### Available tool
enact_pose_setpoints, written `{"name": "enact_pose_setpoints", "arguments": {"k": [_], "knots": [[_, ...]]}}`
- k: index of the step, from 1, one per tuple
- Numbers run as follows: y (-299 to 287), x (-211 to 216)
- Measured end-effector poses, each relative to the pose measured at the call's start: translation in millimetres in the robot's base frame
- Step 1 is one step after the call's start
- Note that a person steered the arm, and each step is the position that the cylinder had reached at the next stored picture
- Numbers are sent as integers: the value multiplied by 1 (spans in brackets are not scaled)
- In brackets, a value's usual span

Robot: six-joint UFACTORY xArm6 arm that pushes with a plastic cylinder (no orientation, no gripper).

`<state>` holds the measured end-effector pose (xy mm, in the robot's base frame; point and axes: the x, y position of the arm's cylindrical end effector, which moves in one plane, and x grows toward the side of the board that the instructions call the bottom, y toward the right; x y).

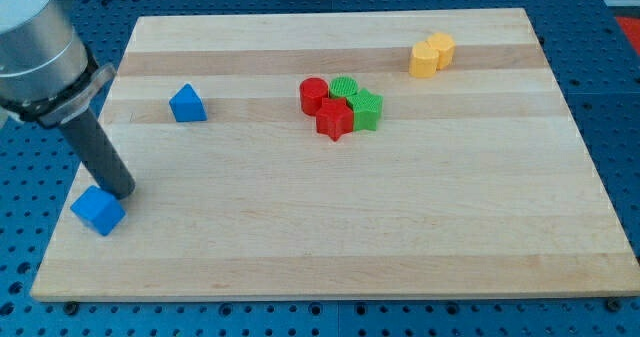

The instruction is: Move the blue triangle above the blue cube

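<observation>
The blue triangle [187, 104] lies on the wooden board [330, 227] at the upper left. The blue cube [98, 210] lies near the board's lower left corner, below and to the left of the triangle. My tip [121, 192] is at the end of the dark rod, right beside the cube's upper right edge, touching or almost touching it. The tip is well below the triangle and to its left.
A red cylinder [314, 95], a red star-like block [335, 119], a green round block [345, 88] and a green star-like block [367, 109] cluster at the board's top middle. Two yellow blocks [431, 55] sit together at the upper right.
</observation>
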<state>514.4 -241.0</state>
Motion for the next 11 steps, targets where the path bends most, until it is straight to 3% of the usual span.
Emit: {"name": "enact_pose_setpoints", "arguments": {"k": [2, 4, 5, 6, 11], "knots": [[-11, 12], [105, -64], [137, -117], [118, -167], [17, -129]]}}
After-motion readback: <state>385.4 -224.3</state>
